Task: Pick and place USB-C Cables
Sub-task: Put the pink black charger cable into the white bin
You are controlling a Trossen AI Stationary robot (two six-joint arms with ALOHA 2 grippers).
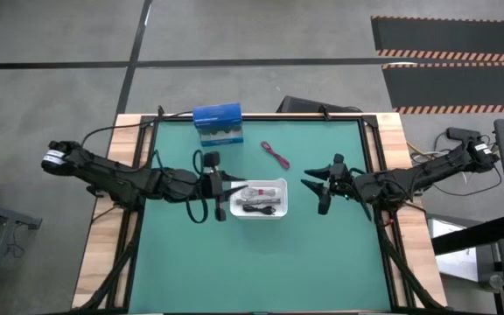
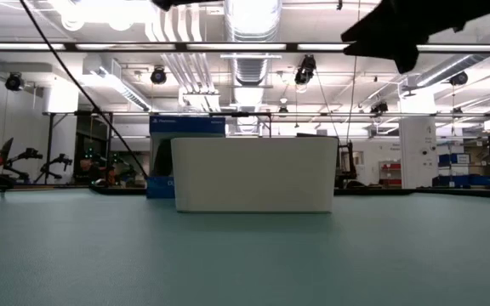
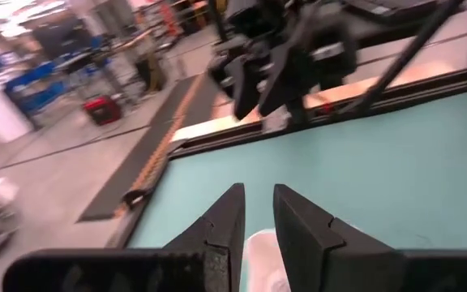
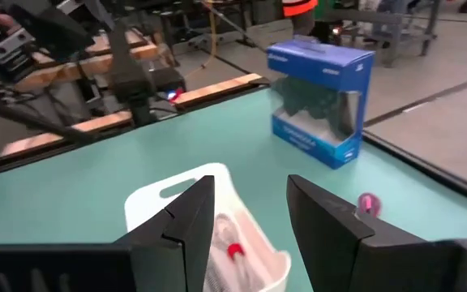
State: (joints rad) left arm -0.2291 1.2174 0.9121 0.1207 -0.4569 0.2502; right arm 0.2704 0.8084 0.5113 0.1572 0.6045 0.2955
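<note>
A white tray sits mid-table and holds bundled USB-C cables: a black one and a pale one with a red spot. A magenta cable lies loose on the green mat beyond the tray, also seen in the right wrist view. My left gripper hovers level over the tray's left end, fingers narrowly apart with nothing between them. My right gripper hangs to the right of the tray, raised, open and empty, pointing at the tray.
A blue box stands at the mat's far edge, left of the magenta cable, and shows behind the tray in the low view. Bare green mat lies on the near side of the tray. Wooden borders and black wires run along the table's sides.
</note>
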